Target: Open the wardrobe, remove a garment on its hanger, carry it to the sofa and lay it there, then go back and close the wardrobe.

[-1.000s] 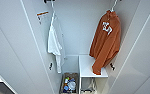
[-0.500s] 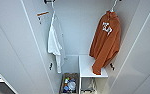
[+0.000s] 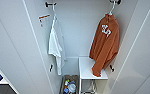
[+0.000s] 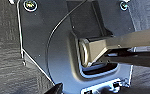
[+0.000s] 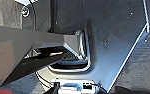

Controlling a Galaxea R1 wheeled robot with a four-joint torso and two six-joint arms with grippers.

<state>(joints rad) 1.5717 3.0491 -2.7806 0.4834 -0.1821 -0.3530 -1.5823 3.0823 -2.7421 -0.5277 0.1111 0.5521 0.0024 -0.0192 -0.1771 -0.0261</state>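
The wardrobe stands open, its white doors swung wide to either side of the head camera's view. At left, a white shirt hangs from a black hook near a small orange-and-white tag on the inner wall. Below, a bin of mixed items sits on the wardrobe floor beside a small white shelf unit. At right, the garment, a rust-orange sweatshirt with white lettering, hangs on its hanger from a second hook, its lower hem draping onto the top of the shelf unit. Judged from this, the opening step is done and the taking-out step is in hand but not yet begun: nothing touches the sweatshirt. The next move appears to call for an arm reaching high to the right hook and lifting the hanger clear without snagging the sleeve on the shelf. Both wrist cameras look down along the robot's own dark plates over grey carpet; whether either set of fingers is apart or together cannot be told.
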